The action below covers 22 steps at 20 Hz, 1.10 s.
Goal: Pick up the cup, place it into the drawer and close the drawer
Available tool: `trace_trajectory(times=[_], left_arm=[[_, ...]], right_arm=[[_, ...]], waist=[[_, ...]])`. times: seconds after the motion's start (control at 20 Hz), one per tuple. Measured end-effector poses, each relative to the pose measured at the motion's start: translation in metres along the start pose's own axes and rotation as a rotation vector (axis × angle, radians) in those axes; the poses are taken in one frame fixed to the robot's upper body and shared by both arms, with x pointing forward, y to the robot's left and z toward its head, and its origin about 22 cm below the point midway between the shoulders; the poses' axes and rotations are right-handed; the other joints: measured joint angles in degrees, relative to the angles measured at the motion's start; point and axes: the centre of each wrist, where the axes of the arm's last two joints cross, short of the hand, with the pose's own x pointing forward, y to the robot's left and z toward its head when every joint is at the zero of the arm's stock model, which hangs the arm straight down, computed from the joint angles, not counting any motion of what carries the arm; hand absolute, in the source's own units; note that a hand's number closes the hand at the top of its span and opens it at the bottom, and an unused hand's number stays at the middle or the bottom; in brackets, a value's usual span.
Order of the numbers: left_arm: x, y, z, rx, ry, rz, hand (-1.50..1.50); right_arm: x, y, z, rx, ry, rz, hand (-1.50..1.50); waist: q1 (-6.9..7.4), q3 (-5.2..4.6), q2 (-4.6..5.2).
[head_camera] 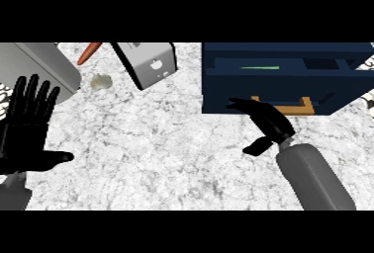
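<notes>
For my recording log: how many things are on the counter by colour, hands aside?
Dark blue: 1, the drawer unit
Grey: 2, the appliance and the box
Orange: 1, the carrot
Pale: 1, the small round object
Total: 5

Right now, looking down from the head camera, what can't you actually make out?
- Cup: not identifiable in the head view; only a green sliver shows inside the drawer.
- Right hand: its fingertips blend into the dark drawer front, so contact is unclear.
- Orange object: cut off by the top edge.
</notes>
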Motion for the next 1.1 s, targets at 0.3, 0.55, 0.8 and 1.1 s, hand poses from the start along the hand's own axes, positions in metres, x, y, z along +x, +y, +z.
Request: trace_trajectory(times=[0.3,0.55,0.8,1.1], left_arm=[[0.001,0.015,0.003,-0.009,-0.008,0.006,-1.5],[-0.001,0.019,0.004,-0.02,-0.012,0.017,-1.5],[0.003,0.02,0.0,-0.04,-0.007,0.031,-1.5],[-0.003,0.013,-0.002,-0.057,-0.011,0.021,-1.5]], right_arm=[[-0.023,-0.005,-0.027,0.001,-0.017,-0.04,-1.5],[-0.04,-0.022,-0.039,0.015,-0.034,-0.073,-1.5],[-0.052,-0.05,-0.045,0.031,-0.046,-0.096,-1.5],[-0.063,-0.064,-0.041,0.064,-0.065,-0.149,-1.5]], waist=[[0.63,-0.05,-0.02],[1.05,-0.14,-0.18],[2.0,-0.11,-0.06],[3.07,-0.03,0.34]])
